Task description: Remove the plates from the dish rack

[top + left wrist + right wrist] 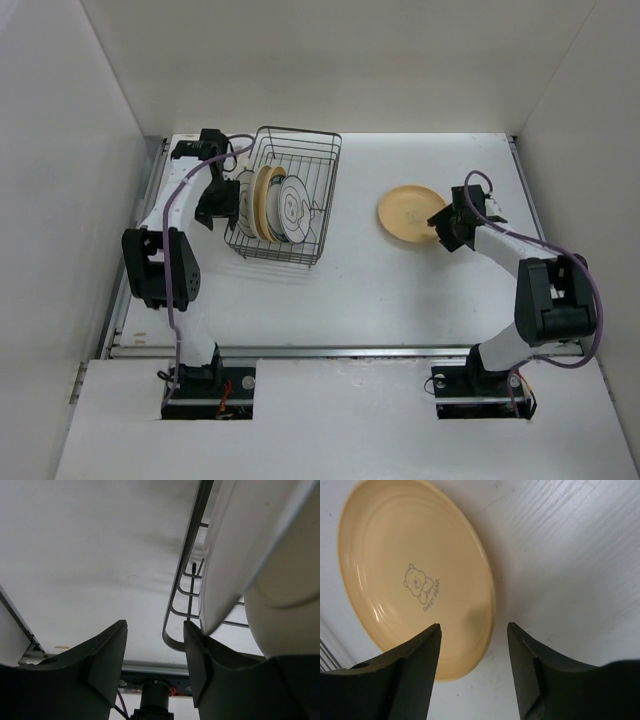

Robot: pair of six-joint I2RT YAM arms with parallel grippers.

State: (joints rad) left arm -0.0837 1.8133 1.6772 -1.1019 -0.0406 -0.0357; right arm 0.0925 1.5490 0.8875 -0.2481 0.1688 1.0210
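The white counter [400, 300] is carrying a dark wire dish rack [325, 165] of round plates [268, 200] standing on edge and one flat tan plate [408, 213]; the left pincer [154, 625] is hanging half-spread, empty, just left of the racked plates, the right pincer [474, 630] gaping beside the tan one.

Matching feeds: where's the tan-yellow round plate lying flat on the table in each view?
Top external: the tan-yellow round plate lies flat on the white table, right of the dark wire dish rack.
Left wrist: not in it; only rack wire and other standing plates show.
Right wrist: it fills the upper left, bear print at its centre.
Shared landmark: the right hand, open at the plate's rim in both views.
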